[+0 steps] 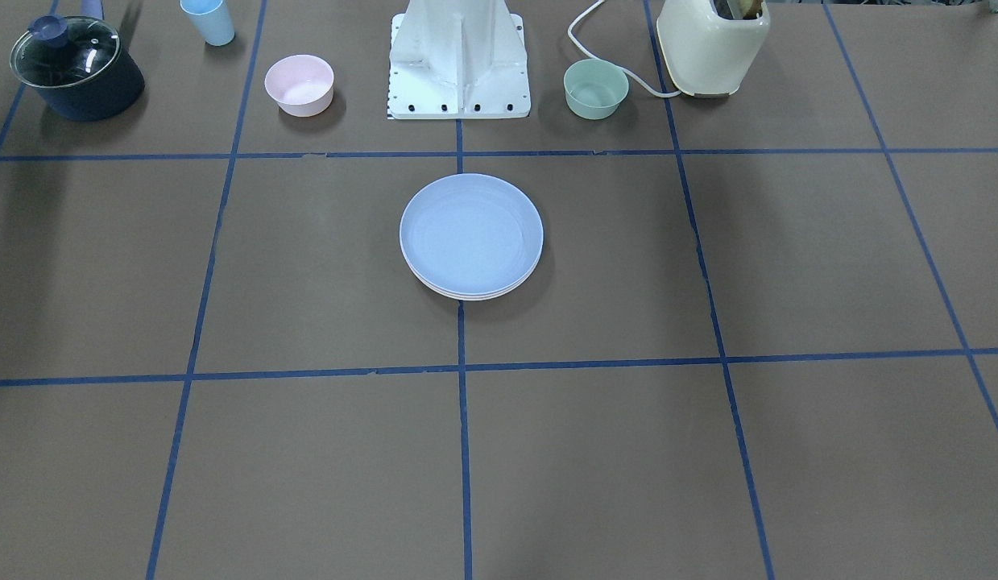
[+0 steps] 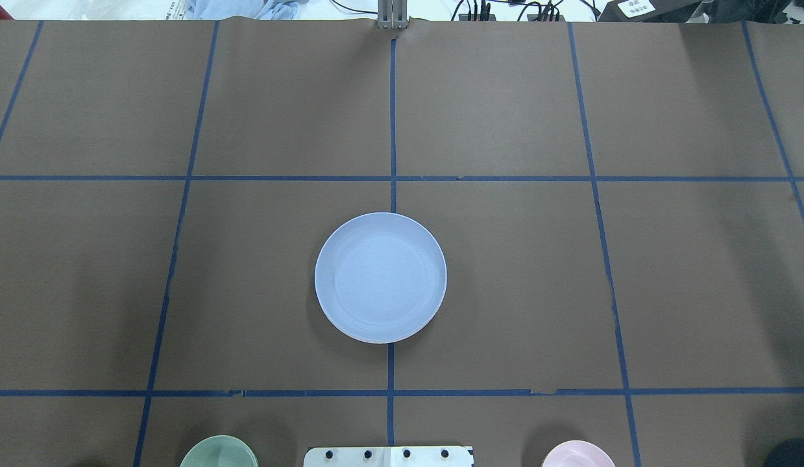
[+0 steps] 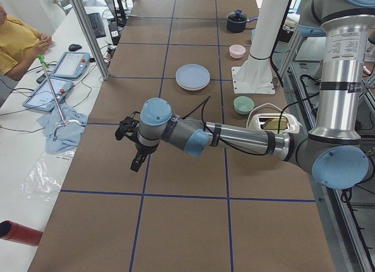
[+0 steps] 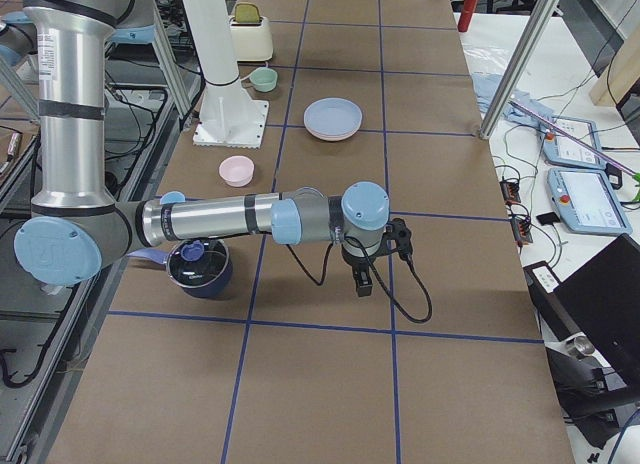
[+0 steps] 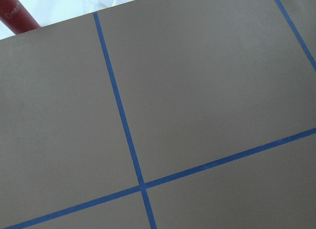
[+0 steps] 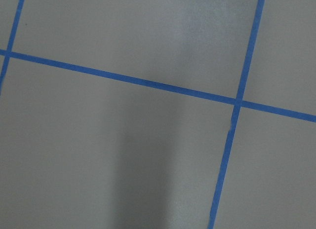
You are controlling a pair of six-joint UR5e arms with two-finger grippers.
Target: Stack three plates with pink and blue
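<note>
The pale blue plate (image 1: 471, 234) lies on top of a stack at the table's middle; it also shows in the overhead view (image 2: 380, 277). Two paler rims (image 1: 466, 296) peek out under its front edge, and their colours are hard to tell. My left gripper (image 3: 136, 162) hangs over bare table far from the stack, seen only in the left side view. My right gripper (image 4: 362, 284) hangs over bare table far from the stack, seen only in the right side view. Both are open. The right wrist view shows only brown table and blue tape; the left also shows part of a red cylinder and a white surface past the table's edge.
By the robot base (image 1: 458, 60) stand a small pink bowl (image 1: 299, 84), a small green bowl (image 1: 596, 88), a cream toaster (image 1: 712, 44), a blue cup (image 1: 209, 20) and a dark lidded pot (image 1: 76, 68). A red cylinder (image 3: 20, 234) lies beside the table's left end.
</note>
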